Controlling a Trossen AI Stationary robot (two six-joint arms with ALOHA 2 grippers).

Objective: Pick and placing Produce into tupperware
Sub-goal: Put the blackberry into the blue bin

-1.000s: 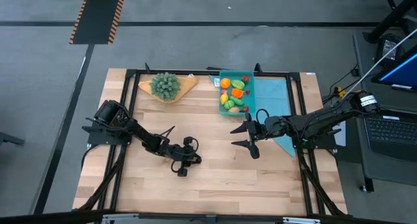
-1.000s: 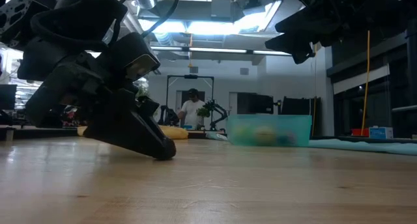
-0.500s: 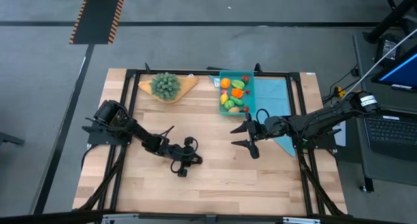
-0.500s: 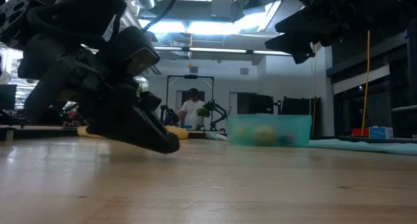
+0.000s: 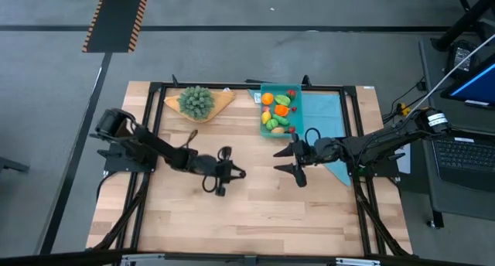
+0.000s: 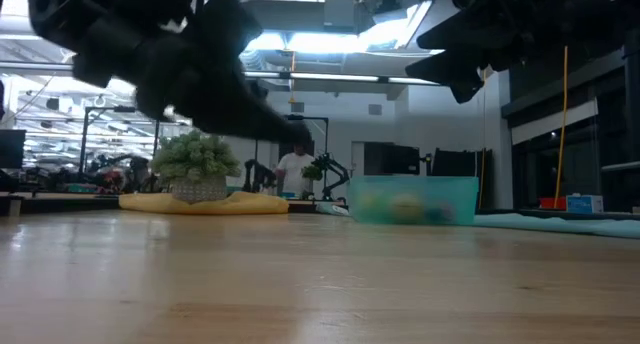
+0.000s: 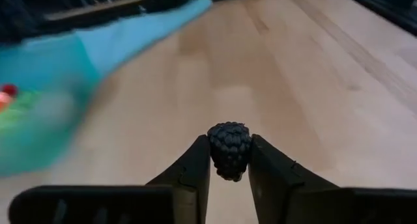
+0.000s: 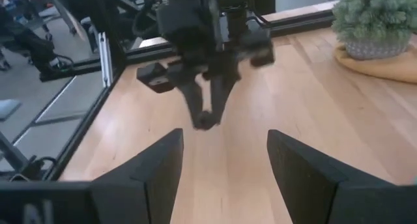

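My left gripper [image 5: 234, 173] hangs over the middle of the table, shut on a small dark bumpy berry [image 7: 229, 150]. That berry also shows in the right wrist view [image 8: 205, 120]. The teal tupperware [image 5: 280, 110] sits near the far edge with several coloured produce pieces inside; it shows in the low view [image 6: 415, 201] and blurred in the left wrist view [image 7: 32, 107]. My right gripper [image 5: 288, 160] waits open to the right of the left one, in front of the tupperware, touching nothing. My left gripper pinches the dark berry [image 7: 229, 152] between its two fingertips [image 7: 199, 167], one on each side. The fingers slant downward from the table's left. The berry is lifted clear of the table and sticks out past the fingertips.
A bushy green plant [image 5: 196, 100] stands on a tan wedge board at the far left. A light-blue cloth [image 5: 325, 111] lies right of the tupperware. A black frame [image 5: 232, 86] runs round the table. A person [image 6: 295, 169] stands in the room behind. Bare wood lies near me.
My left gripper has risen from close to the table top to well above it. It has moved toward the right and far side, toward the tupperware, and carries the dark berry lifted clear. My right gripper has kept still.
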